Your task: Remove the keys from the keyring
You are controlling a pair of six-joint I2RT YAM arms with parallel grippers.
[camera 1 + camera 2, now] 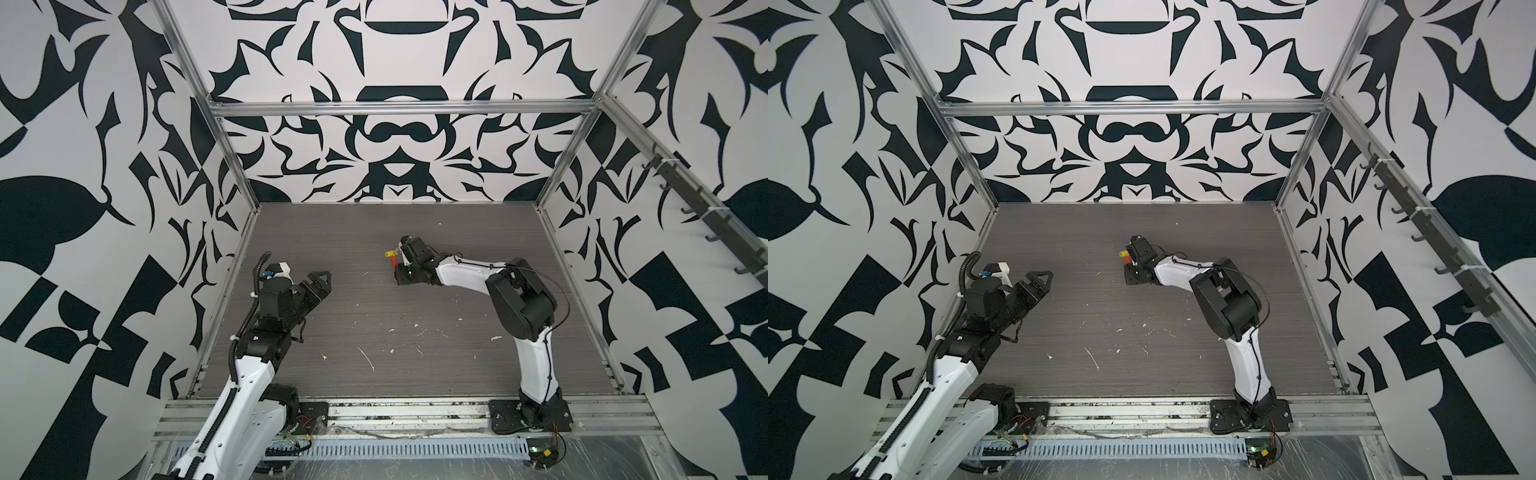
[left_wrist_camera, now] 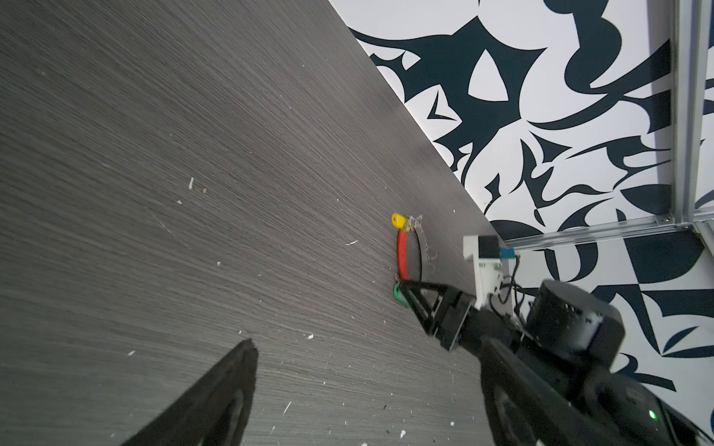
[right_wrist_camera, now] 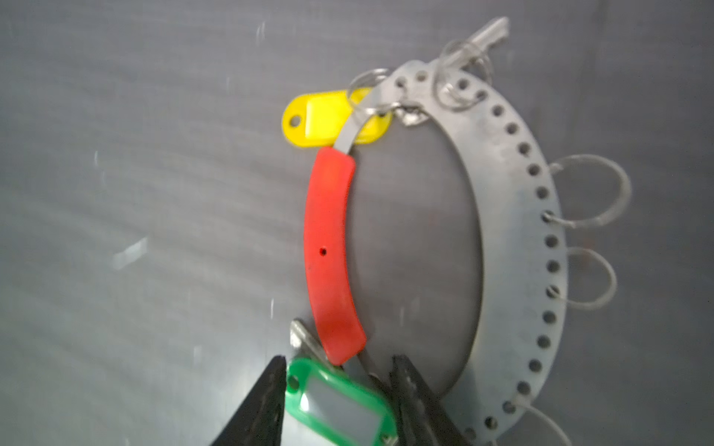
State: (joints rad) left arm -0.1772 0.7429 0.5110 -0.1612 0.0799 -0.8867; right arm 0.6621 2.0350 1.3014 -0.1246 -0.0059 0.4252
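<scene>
- The right hand [image 3: 338, 361] stands low over the keyring [image 3: 514, 216], which lies flat near the middle of the tabletop [image 1: 332, 232], a little toward its far edge. Its fingers [image 3: 266, 394] flank the green tag [image 3: 340, 405] right at its edges; whether they already press it cannot be told.
- The left hand [image 1: 319, 286] hovers near the tabletop's left edge, jaws wide apart and empty, well apart from the keyring.
- Risk: nothing pins the keyring, so a pull on the green tag would likely drag the whole loop along rather than free the green-tagged key [image 3: 301, 340].
- Risk: one finger sits just beside the end of the red sleeve [image 3: 332, 251] and the metal band, so closing further could catch the band along with the tag.
- Risk: the tag looks like smooth plastic and could slip out of a shallow pinch.
- Risk: the yellow-tagged key [image 3: 487, 33] and yellow tag [image 3: 328, 119] hang on small split rings [image 3: 436, 87] threaded through the band's holes, at the end of the loop away from the right hand. A straight tug seems unlikely to work them off.
- Surface: dark grey wood-grain, scattered with white flecks [image 1: 368, 359].
- Room: black-and-white patterned walls [image 1: 395, 145], an aluminium frame [image 1: 399, 108] and a hook rail [image 1: 702, 212] on the right wall.
</scene>
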